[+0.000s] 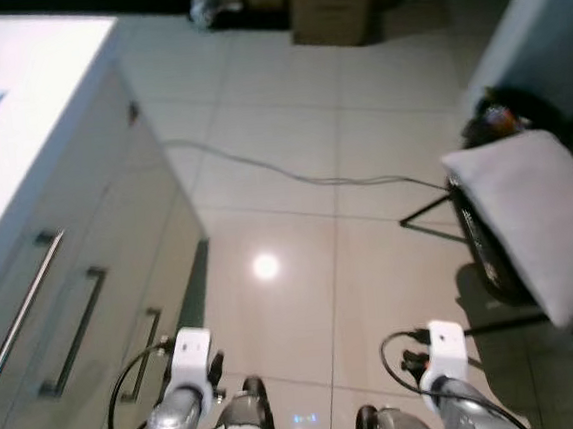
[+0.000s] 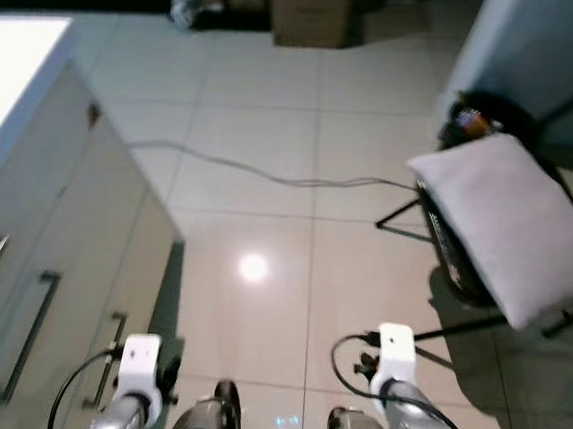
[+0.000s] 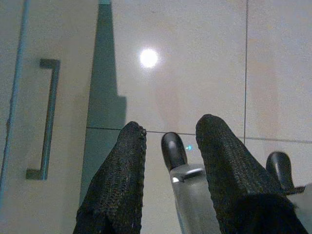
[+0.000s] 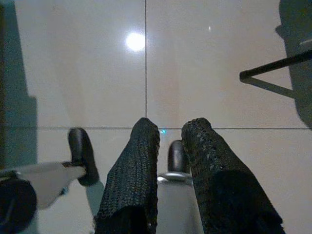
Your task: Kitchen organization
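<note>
Your left gripper [image 3: 168,134] and right gripper [image 4: 170,129] hang spread, empty, over glossy floor [image 1: 297,224]; pale drawers [image 1: 83,293], apparently bar-handled, at the table's corner.

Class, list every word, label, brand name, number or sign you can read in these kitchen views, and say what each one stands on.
None can be read.
Cardboard box: no print can be made out; the view is blurred.
Cabinet drawers: plain fronts with metal handles, no labels.
Cushion on the chair: plain, no text.
Left gripper and right gripper: no marking legible.
</note>
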